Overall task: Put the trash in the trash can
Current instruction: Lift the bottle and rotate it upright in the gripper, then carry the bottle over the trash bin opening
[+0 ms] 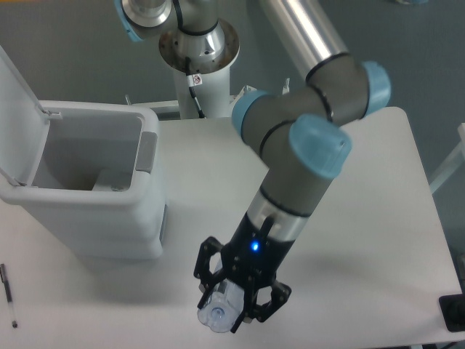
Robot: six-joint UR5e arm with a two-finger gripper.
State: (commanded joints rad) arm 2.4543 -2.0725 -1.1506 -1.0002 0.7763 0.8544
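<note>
One piece of trash, the crushed clear plastic bottle with a pale blue cap point(220, 309), is being held between the black fingers point(208, 267) of the two-finger gripper point(234, 299), which are clamped on its sides near the front edge of the pale worktop point(378, 240). The bottle's long axis is being presented roughly end-on to the camera, its rounded end pointing down and forward, so its full length is being hidden by the wrist. The large boxy pale grey plastic trash can point(87, 185) is standing up and to the left of the held bottle, well apart, with its hinged white lid point(16, 116) raised and its mouth open. A carry leftward and upward over the rim is judged to be needed next. A thin black pen point(8, 291) is lying at the left edge.
</note>
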